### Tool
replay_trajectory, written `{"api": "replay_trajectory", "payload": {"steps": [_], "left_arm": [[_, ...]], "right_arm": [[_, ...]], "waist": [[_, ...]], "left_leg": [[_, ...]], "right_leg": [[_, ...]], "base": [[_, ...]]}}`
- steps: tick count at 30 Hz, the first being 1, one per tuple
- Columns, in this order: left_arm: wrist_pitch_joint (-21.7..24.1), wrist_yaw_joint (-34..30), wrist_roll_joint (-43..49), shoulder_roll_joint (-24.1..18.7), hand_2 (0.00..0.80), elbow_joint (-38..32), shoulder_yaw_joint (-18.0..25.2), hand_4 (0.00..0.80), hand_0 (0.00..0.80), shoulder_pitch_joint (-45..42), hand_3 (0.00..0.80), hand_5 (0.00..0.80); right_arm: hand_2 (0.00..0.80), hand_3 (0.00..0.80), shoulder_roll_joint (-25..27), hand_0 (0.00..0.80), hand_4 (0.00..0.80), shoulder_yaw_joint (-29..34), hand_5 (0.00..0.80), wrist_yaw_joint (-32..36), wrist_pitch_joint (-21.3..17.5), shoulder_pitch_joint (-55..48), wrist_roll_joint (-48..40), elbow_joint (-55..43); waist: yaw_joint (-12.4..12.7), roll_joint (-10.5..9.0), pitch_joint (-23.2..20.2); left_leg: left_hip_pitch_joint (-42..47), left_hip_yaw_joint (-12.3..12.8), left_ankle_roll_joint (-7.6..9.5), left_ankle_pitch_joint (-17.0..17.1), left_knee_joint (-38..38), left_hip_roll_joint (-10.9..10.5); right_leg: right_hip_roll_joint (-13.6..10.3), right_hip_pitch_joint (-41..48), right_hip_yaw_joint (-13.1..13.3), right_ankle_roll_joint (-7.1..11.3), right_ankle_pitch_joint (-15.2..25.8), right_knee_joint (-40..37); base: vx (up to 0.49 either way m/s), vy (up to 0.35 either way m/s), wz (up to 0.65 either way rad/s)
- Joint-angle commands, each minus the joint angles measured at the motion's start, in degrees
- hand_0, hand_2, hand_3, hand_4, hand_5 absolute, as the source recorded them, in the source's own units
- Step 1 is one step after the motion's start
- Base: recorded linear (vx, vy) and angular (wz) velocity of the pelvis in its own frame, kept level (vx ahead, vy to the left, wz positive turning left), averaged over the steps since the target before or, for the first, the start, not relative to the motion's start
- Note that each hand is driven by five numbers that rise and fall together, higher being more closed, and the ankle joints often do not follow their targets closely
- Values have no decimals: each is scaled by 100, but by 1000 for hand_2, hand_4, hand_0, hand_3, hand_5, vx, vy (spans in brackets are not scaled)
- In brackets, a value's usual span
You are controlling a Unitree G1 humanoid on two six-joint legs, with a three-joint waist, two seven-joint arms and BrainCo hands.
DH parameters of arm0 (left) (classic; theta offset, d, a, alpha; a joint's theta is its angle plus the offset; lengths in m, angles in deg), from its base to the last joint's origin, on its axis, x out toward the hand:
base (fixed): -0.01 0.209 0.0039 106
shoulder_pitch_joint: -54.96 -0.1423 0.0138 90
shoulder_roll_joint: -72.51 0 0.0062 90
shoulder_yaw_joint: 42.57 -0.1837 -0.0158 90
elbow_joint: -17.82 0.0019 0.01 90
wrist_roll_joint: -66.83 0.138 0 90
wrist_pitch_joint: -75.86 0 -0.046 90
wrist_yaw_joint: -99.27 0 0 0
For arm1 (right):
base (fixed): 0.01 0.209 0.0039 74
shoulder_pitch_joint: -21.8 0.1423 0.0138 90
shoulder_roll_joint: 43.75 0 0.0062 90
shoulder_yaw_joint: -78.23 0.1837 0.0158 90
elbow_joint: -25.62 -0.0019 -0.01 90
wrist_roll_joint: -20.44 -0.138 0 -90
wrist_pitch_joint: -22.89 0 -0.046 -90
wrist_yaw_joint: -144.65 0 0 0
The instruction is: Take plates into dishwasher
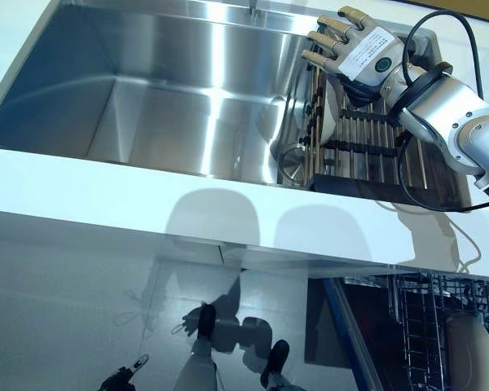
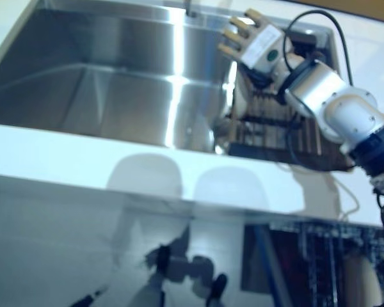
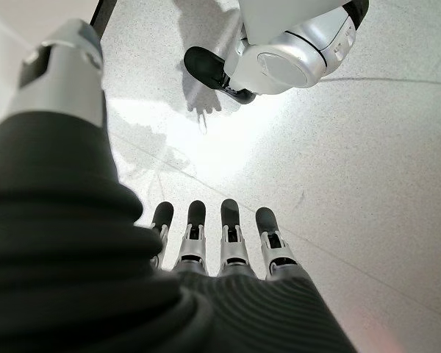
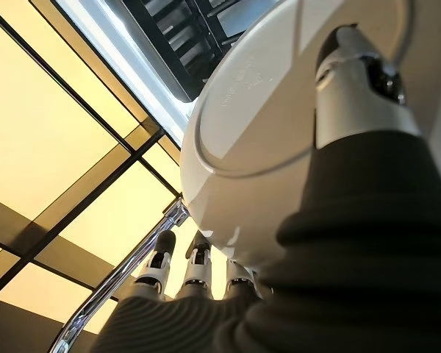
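A white plate (image 4: 257, 118) stands on edge in the dark dish rack (image 1: 367, 142) at the right end of the steel sink (image 1: 147, 90). My right hand (image 1: 354, 49) reaches over the rack from the right. Its thumb (image 4: 353, 95) lies on the plate's underside and its fingers (image 4: 195, 268) are straight behind the rim, not pinching the plate. Only a sliver of the plate (image 1: 327, 118) shows below the hand in the eye views. My left hand (image 3: 213, 243) hangs low over the floor, fingers straight and empty.
A white counter (image 1: 147, 195) runs along the sink's front edge. Below it at the lower right, the dishwasher's wire rack (image 1: 424, 326) is pulled out with a white plate (image 1: 471, 350) standing in it. The faucet (image 4: 117, 287) rises near the hand.
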Motion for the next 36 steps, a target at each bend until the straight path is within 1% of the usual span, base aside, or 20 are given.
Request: {"api": "replay_trajectory", "payload": {"steps": [1, 6, 7, 8, 9, 10, 13, 19, 36], "left_arm": [[84, 32, -99, -12, 0, -75, -113, 0, 0, -91, 0, 0], [94, -13, -159, -3, 0, -98, -114, 0, 0, -115, 0, 0], [104, -36, -163, -4, 0, -90, -105, 0, 0, -120, 0, 0], [126, -70, -162, -6, 0, -78, -95, 0, 0, -146, 0, 0], [132, -76, -160, -4, 0, -75, -94, 0, 0, -150, 0, 0], [148, -90, -159, -6, 0, -71, -85, 0, 0, -163, 0, 0], [174, -120, -147, -24, 0, -101, -55, 0, 0, -189, 0, 0], [186, -148, -141, -20, 0, -104, -37, 0, 0, -173, 0, 0], [234, -159, -164, 29, 0, -49, 14, 0, 0, -186, 0, 0]], "right_arm": [[0, 0, 99, 0, 0, -355, 0, -70, -34, 581, -75, 135], [0, 0, 122, 0, 0, -394, 0, 58, -144, 526, 211, 98], [78, 78, 116, 78, 78, -415, 78, 81, -151, 535, 250, 105], [480, 480, 118, 480, 480, -450, 480, 122, -189, 559, 388, 99], [656, 656, 117, 656, 656, -450, 656, 128, -197, 559, 421, 101], [800, 800, 118, 800, 800, -455, 800, 172, -209, 553, 472, 105], [800, 800, 135, 800, 800, -470, 800, 303, -215, 525, 574, 123], [800, 800, 136, 800, 800, -418, 800, 314, -237, 473, 565, 213], [800, 800, 168, 800, 800, -324, 800, 482, -347, 326, 658, 156]], "waist": [[130, -129, 117], [134, -99, 150], [138, -95, 154], [144, -97, 159], [144, -96, 159], [147, -100, 157], [151, -131, 150], [122, -177, 92], [46, -187, -32]], "left_leg": [[-37, -83, 204, -148, -147, -450], [-59, -86, 203, -128, -147, -461], [-64, -89, 203, -125, -147, -463], [-67, -88, 201, -124, -147, -460], [-67, -88, 202, -124, -147, -459], [-64, -87, 201, -125, -147, -457], [-44, -78, 202, -131, -147, -449], [6, -54, 200, -156, -147, -432], [121, 28, 202, -212, -147, -395]], "right_leg": [[9, -498, -67, 374, 520, 194], [0, -515, -73, 372, 530, 189], [-1, -517, -76, 371, 533, 185], [-4, -517, -82, 371, 535, 181], [-5, -517, -85, 372, 536, 182], [-9, -515, -92, 375, 539, 182], [-10, -505, -101, 383, 541, 193], [9, -461, -68, 385, 538, 179], [23, -381, 20, 396, 535, 150]], "base": [[-11, 30, 0], [0, 0, 0], [0, 0, 0], [0, 0, 0], [0, 0, 0], [0, 0, 0], [0, 0, 0], [0, 0, 0], [-4, 0, 0]]}}
